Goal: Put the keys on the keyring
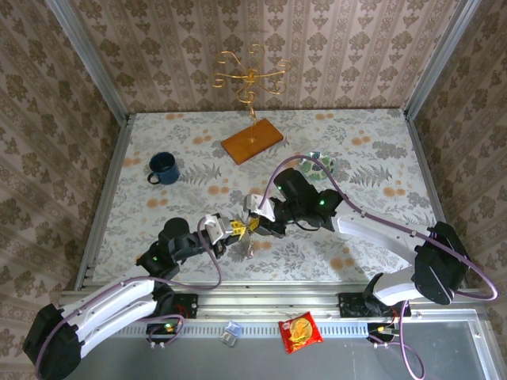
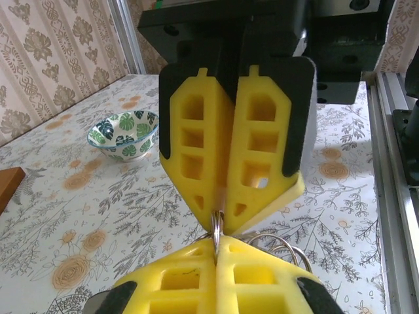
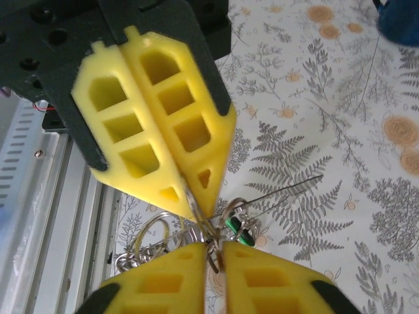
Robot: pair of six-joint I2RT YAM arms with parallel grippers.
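Since only left fingers point(image 2: 177, 278) pinch the keyring point(image 2: 216, 230), likely light, stiff, slippery; take green key point(image 3: 234, 226) by its head.

The fingers point(image 2: 196, 137) are matt yellow plastic with moulded hollow cells. The keyring point(image 2: 216, 229) is thin polished metal, and the green key head point(image 3: 234, 227) is glossy plastic. The bench point(image 1: 380, 158) has a matt printed covering, the bowl point(image 2: 124, 134) is shiny and glazed, and the board point(image 1: 252, 141) is smooth wood.
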